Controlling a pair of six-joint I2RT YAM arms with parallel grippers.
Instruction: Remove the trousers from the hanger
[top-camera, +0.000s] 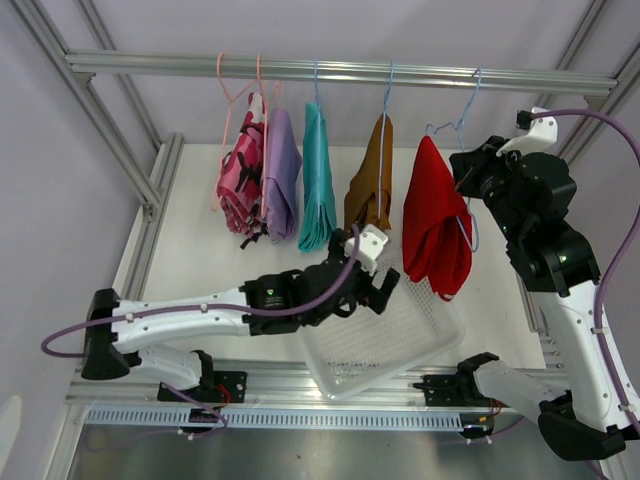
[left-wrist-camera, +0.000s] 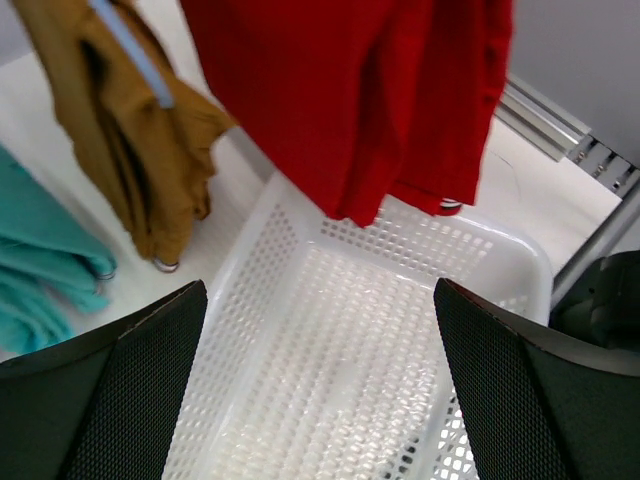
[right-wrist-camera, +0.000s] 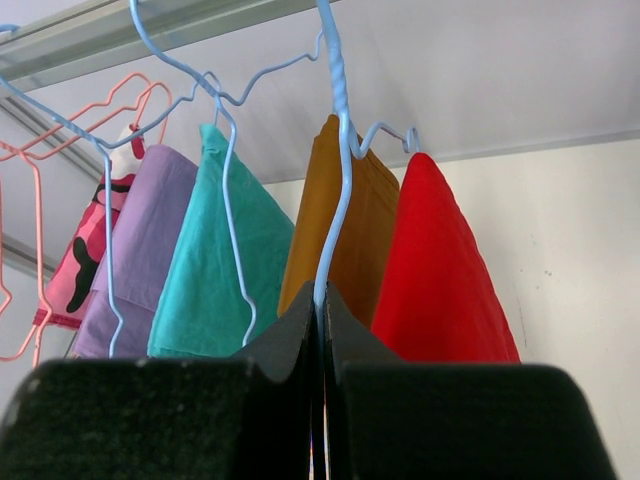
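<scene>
Over the basket (top-camera: 385, 352), which sits on the table just beyond the arm bases, the left gripper (left-wrist-camera: 318, 300) hovers with its fingers (left-wrist-camera: 140, 390) spread wide and nothing between them. Directly above the basket's far end hangs the red pair (top-camera: 437, 225), its lower edge dangling just clear of the mesh. Above and to the right of the basket, the right gripper (right-wrist-camera: 322, 300) has its fingers pressed together on a thin blue hanger (right-wrist-camera: 340, 170). From the top view this looks like the hanger carrying the red pair, though the wrist view alone does not settle it. To the left of the basket's far edge, in order, hang the mustard-brown pair (top-camera: 370, 190), the teal pair (top-camera: 318, 185), the lilac pair (top-camera: 283, 170) and the pink camouflage pair (top-camera: 240, 180). All five hang from a rail (top-camera: 340, 68) well beyond and above the basket.

The trousers look light, soft and limp, folded over thin wire. They should crumple under a pinch rather than resist, and there is little to damage. The wire hanger is likely to swing and tilt, so steadying it matters. The best hold seems to be the thick folded bottom edge of the red pair. A pull there on one side of the fold should slide the cloth off the bar and let it drop into the basket.
</scene>
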